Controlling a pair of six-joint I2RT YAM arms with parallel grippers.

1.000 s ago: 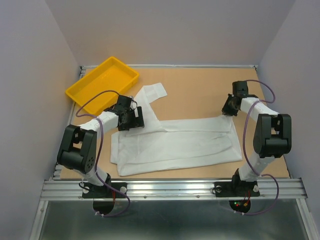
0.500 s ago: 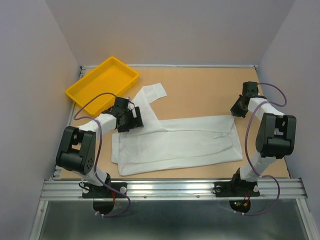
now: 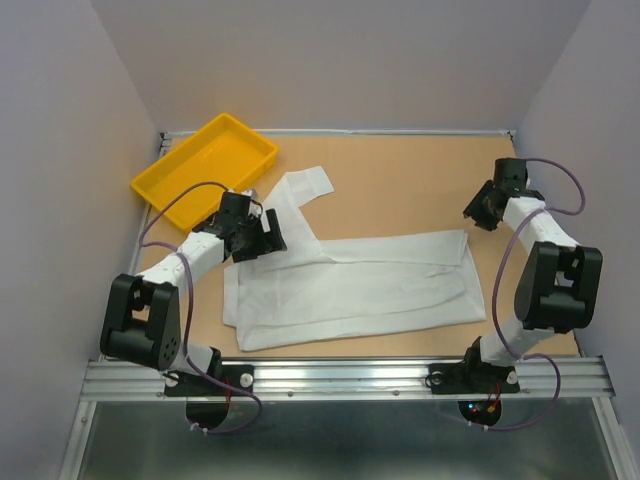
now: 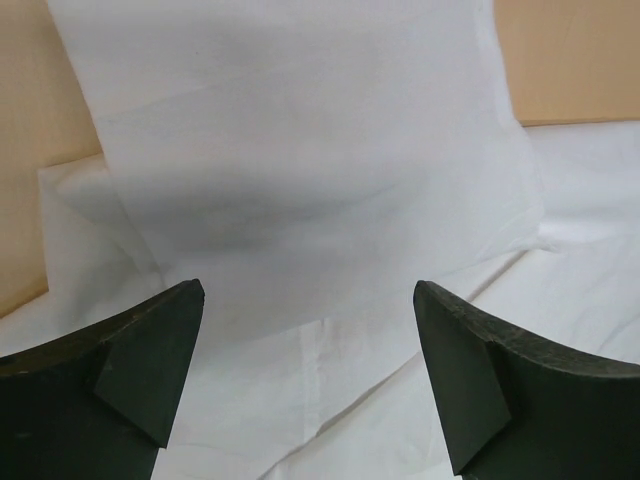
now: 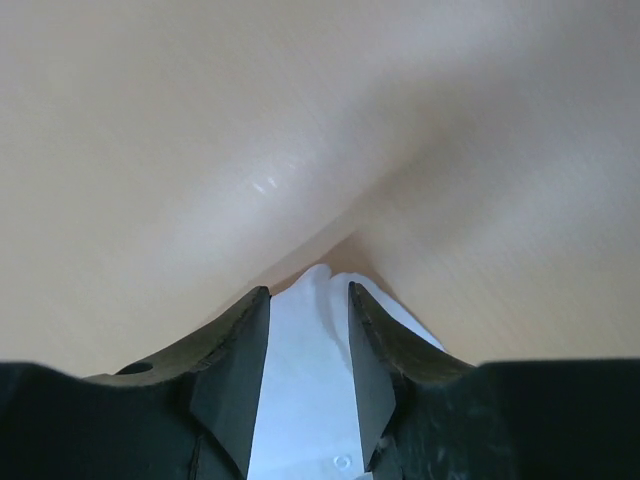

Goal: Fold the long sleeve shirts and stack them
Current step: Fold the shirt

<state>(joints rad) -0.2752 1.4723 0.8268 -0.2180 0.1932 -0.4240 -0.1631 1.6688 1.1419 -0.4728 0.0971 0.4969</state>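
A white long sleeve shirt lies folded lengthwise across the table, with one sleeve stretched toward the back. My left gripper hovers open over the shirt's left end where the sleeve starts. The left wrist view shows its jaws wide apart above flat white fabric. My right gripper is at the shirt's back right corner. In the right wrist view its jaws stand narrowly apart with white fabric and a button lying beyond them.
A yellow plastic tray sits at the back left corner, close behind the left arm. The tan table shows bare behind the shirt. Grey walls close in on the left, right and back.
My right gripper has moved right and toward the back, and the shirt's back right edge looks unchanged. The left gripper has barely moved and stays open.
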